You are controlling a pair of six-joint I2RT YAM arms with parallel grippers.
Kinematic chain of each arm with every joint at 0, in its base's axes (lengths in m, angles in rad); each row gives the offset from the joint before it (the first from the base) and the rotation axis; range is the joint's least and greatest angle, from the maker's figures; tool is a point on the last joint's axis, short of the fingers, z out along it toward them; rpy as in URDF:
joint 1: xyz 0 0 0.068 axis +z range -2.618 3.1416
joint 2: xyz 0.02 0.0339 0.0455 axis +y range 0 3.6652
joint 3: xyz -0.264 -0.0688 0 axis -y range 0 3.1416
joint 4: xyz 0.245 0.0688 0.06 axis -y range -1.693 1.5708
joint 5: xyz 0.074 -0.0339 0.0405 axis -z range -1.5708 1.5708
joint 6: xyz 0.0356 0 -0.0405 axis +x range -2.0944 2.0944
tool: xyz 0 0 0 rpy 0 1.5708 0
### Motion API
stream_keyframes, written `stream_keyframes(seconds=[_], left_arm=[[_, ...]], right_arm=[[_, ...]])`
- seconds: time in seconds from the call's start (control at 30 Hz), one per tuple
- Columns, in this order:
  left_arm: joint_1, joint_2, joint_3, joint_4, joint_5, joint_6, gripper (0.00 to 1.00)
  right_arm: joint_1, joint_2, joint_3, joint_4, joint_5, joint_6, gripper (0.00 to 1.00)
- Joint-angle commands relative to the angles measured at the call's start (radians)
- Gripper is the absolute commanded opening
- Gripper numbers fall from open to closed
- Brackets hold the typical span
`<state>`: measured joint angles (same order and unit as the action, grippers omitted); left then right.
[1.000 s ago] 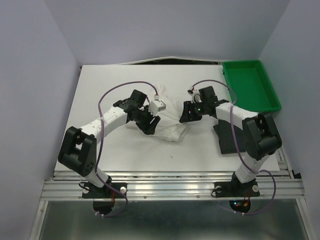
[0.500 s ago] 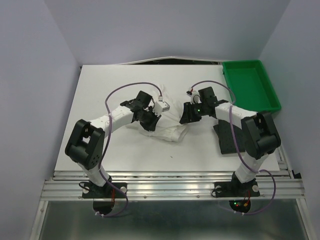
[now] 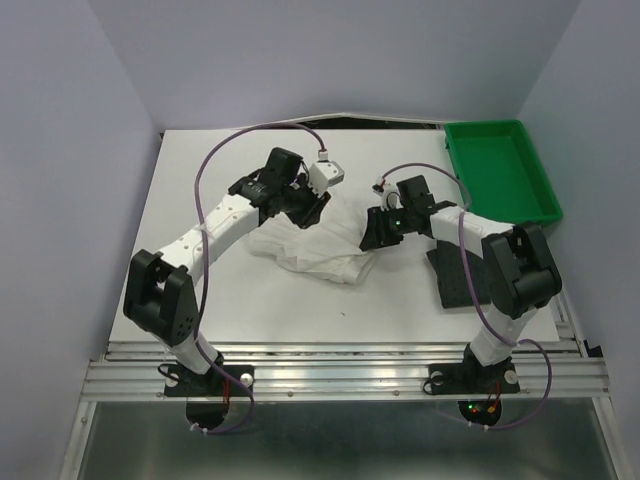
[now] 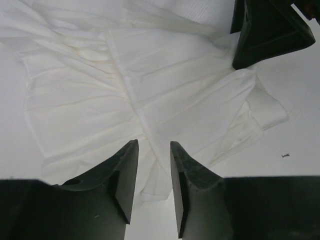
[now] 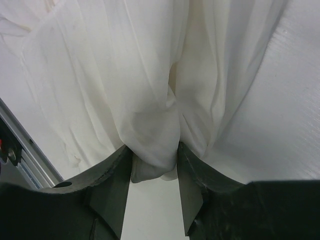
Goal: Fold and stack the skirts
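White crinkly cloth skirt lies rumpled left of the green plastic tray. Right pincer pinches a fold of it; left pincer hovers narrowly parted, empty. Light and limp, probably best gripped at hem corners.

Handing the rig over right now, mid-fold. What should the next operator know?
Left gripper: jaws narrowly apart raised above the middle of the white skirt; grip unclear.
Right gripper: shut on a bunch of that skirt's right edge.
Dark skirt: flat on the table, near right, apparently folded.
No other skirt in view.
Left to do: finish folding the white skirt, then stack.
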<state>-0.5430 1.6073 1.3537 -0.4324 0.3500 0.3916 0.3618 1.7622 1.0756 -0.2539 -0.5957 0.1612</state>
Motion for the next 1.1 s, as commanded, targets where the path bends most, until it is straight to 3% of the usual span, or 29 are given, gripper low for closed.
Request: stream_keyframes(seconds=[0.0, 0.13, 0.57, 0.83, 0.9, 1.07], left_arm=[[0.000, -0.004, -0.031, -0.086, -0.029, 0.010, 0.56], [0.002, -0.007, -0.143, -0.028, -0.003, -0.025, 0.58], [0.008, 0.149, -0.093, 0.009, 0.018, -0.109, 0.54], [0.008, 0.083, -0.071, 0.026, 0.064, -0.103, 0.11], [0.008, 0.053, -0.064, 0.024, 0.060, -0.102, 0.05], [0.008, 0.014, -0.004, 0.014, 0.035, -0.091, 0.00]], right_arm=[[0.002, -0.001, 0.003, 0.001, -0.010, -0.015, 0.47], [0.002, 0.014, 0.015, -0.001, -0.024, -0.006, 0.48], [0.002, 0.023, 0.024, -0.024, -0.003, -0.026, 0.48], [0.002, 0.020, 0.015, -0.028, -0.003, -0.040, 0.47], [0.002, 0.023, 0.011, -0.028, -0.001, -0.045, 0.47], [0.002, 0.028, 0.007, -0.027, -0.004, -0.052, 0.47]])
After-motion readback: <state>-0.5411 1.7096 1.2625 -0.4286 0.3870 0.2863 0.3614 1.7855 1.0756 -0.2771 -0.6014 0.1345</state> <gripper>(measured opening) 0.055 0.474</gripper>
